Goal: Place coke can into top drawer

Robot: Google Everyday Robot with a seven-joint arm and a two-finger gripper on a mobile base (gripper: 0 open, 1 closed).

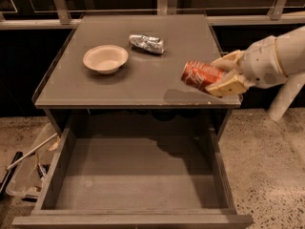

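**Gripped can [199,74], open drawer [133,175]**

The drawer is lying open below-left of the gripper [217,76], whose fingers [229,86] are clamping the can sideways above the front edge of the table [143,82]. Transfer step, I'd say: it is needing to come forward, then lower.

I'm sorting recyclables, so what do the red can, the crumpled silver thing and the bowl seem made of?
Coke can, held by the gripper at the right of the table: painted metal, glossy red. Crumpled can: bare shiny metal, creased highlights. Bowl: matte cream, perhaps paper or plastic.
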